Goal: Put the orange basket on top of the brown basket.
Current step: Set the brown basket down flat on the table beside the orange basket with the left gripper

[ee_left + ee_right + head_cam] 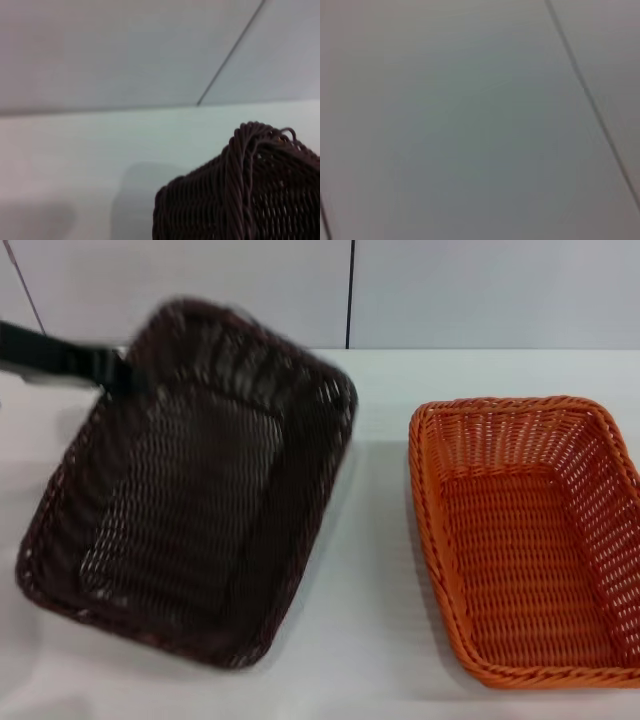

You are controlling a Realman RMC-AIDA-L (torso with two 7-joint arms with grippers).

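In the head view, the dark brown woven wicker rectangular basket (195,485) sat tilted on the white table (370,640), the left gripper (118,372) at its far rim; whether its fingers clamped the rim could not be told. The bright orange woven rectangular basket (530,540) rested well apart to the right. The left wrist view showed only a brown corner; the right wrist view only grey wall panels (470,125).

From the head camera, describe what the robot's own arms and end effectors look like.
Only the left end effector shows: a black, flat, bar-like piece coming in from the left edge, matte, with a paler grey part beneath it near that edge. No cables or markings can be made out, and its fingers are hidden at the brown basket. The right arm is out of view.
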